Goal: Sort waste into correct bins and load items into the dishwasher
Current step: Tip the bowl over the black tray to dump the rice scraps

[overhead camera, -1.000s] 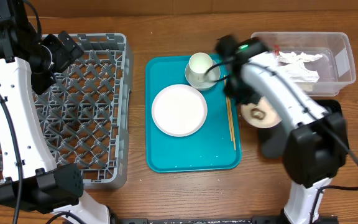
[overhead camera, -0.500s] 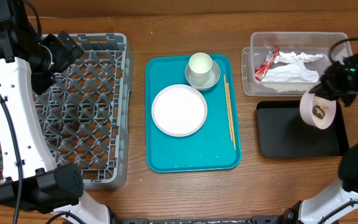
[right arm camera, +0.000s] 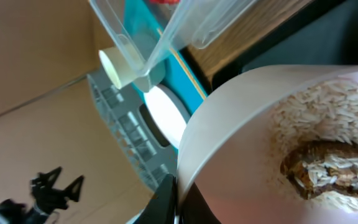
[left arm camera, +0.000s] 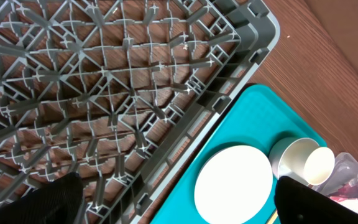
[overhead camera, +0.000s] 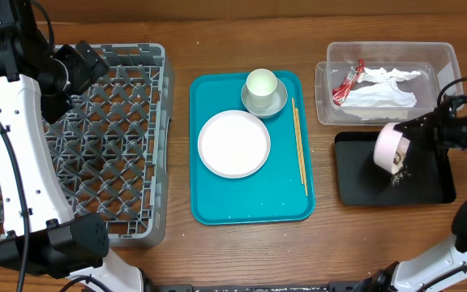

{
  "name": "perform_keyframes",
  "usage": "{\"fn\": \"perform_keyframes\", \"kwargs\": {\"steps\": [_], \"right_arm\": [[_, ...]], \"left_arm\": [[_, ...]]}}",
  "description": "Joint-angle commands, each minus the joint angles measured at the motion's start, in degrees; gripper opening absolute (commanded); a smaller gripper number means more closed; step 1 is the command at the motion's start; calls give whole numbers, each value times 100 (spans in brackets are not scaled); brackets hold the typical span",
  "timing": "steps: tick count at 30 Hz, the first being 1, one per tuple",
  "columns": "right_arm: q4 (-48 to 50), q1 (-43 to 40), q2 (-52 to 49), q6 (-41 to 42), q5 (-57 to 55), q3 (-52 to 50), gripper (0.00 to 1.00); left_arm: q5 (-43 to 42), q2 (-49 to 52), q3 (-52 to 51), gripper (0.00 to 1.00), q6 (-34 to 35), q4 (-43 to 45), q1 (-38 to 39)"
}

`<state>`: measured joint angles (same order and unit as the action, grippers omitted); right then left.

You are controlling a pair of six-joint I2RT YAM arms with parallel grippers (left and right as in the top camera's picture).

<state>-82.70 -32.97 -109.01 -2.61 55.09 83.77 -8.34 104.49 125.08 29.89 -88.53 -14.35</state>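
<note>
Bowl tipped over the black tray

Right gripper is clamped on the rim of a pinkish bowl, which is turned on its side over the black tray. Rice and a brown lump cling inside, and loose grains lie on the tray. At its 9 o'clock, the teal tray carries plate, chopsticks and cup in a small dish. At 12 o'clock, the clear tub holds red wrapper and napkin. Far left, left gripper hangs spread and empty over the grey rack.

Robot lab: wooden table, cardboard wall
</note>
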Motion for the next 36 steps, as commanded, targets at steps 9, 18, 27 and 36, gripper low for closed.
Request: {"fn": "perform_keyframes", "kwargs": {"steps": [9,18,27,36], "right_arm": [[11,-1082,153,-695,920,-348,4],[-98,-1113,153,-1307,949,-378,4],[-590,-1071,153,-1626,1502,-396,4],[-505,-984,151,-1058,1733,-396,4]], "left_arm": [[42,13,17,100,37,11,13],[42,13,17,100,35,9,13],[42,13,17,100,35,11,13],[44,13,17,100,37,11,11]]}}
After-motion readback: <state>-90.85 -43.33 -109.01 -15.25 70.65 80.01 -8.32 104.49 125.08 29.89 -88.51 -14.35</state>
